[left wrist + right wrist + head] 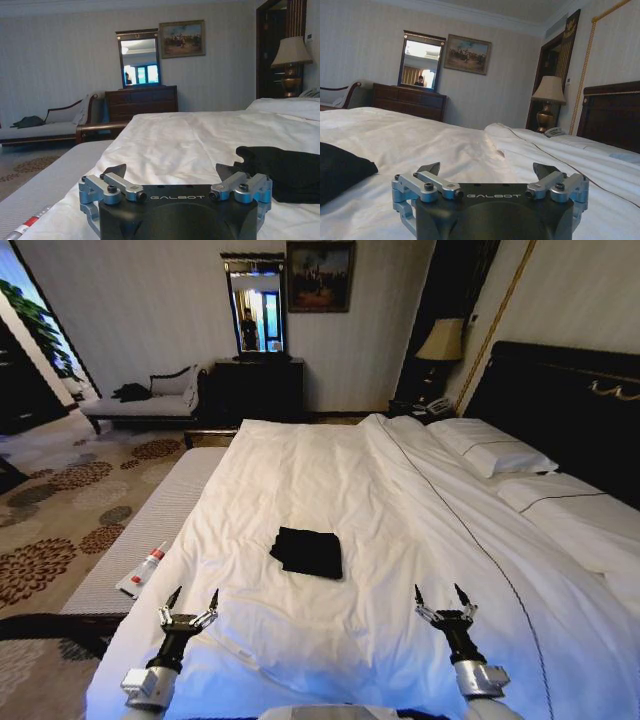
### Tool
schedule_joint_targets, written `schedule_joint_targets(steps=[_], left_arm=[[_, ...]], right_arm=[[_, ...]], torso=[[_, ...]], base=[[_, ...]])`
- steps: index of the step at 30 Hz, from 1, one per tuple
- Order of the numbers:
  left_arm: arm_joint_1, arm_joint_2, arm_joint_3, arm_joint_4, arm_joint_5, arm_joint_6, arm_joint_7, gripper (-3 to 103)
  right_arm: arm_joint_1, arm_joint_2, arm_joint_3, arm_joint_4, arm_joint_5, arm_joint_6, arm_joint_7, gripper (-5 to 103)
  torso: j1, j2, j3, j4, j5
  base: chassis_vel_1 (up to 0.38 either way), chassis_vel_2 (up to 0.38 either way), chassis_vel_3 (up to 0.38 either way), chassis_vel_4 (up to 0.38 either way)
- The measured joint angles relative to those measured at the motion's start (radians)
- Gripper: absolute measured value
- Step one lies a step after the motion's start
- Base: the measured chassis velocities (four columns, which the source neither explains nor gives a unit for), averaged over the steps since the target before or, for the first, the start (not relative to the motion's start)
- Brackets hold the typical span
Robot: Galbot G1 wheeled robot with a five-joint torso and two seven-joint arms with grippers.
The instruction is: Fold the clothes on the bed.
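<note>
The clothes (pixel 308 551) lie as a small, black, folded rectangle on the white duvet of the bed (pixel 400 500), near its middle. The same dark bundle shows as the clothes (pixel 287 172) in the left wrist view and the clothes (pixel 340 170) in the right wrist view. My left gripper (pixel 192 601) hovers open over the bed's near edge, to the left of and nearer than the clothes. On the other side my right gripper (pixel 445 598) is open too, right of the clothes. Both hold nothing.
A grey bench (pixel 140 540) runs along the bed's left side with a small tube (pixel 145 568) on it. Pillows (pixel 495 450) and a dark headboard (pixel 570 400) are at the right. A dresser with mirror (pixel 255 385), a chaise (pixel 145 400) and a lamp (pixel 443 340) stand at the far wall.
</note>
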Motion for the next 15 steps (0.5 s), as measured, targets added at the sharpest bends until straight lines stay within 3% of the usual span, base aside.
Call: schedule_joint_targets(steps=[15], left_arm=[[0.0, 0.0, 0.0, 0.0, 0.0, 0.0, 0.0, 100]], right_arm=[[0.001, -0.001, -0.001, -0.001, 0.001, -0.001, 0.001, 100]], torso=[[0.0, 0.0, 0.0, 0.0, 0.0]], base=[[0.0, 0.0, 0.0, 0.0]])
